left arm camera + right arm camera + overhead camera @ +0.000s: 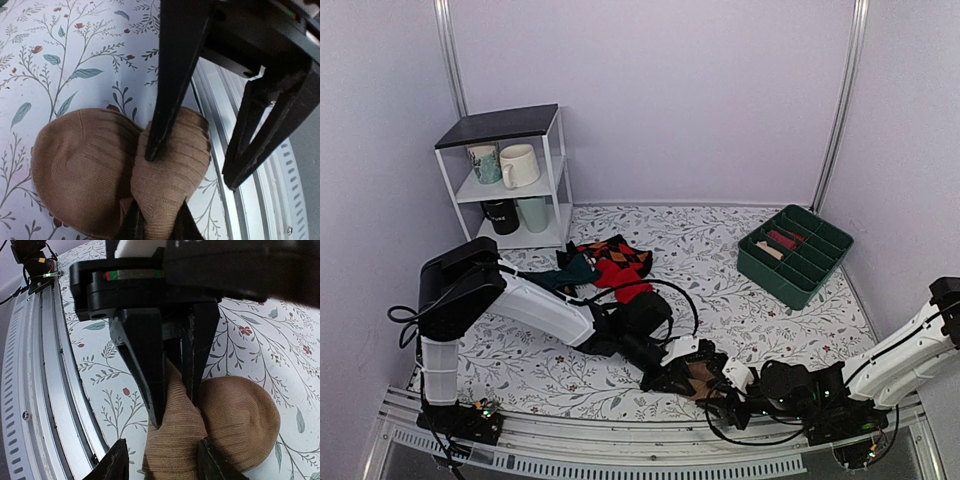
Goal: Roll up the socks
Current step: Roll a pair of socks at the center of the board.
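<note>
The tan-brown socks [701, 377] lie near the table's front edge as a rounded bundle [80, 170] with a ribbed fold [175, 170] sticking up beside it. My left gripper [157, 227] is shut on that fold, pinching the knit between its fingers. In the right wrist view it [175, 412] comes down from above onto the socks [240, 420]. My right gripper [161, 447] stands open astride the same fold: one finger touches the knit, the other is clear of it over the cloth. In the top view the left gripper [682, 370] and the right gripper [728, 386] meet tip to tip.
A pile of red, teal and argyle socks [605, 265] lies mid-table. A green compartment tray [795, 252] sits at the back right and a white shelf with mugs [510, 175] at the back left. The metal front rail [620, 440] runs just beside the socks.
</note>
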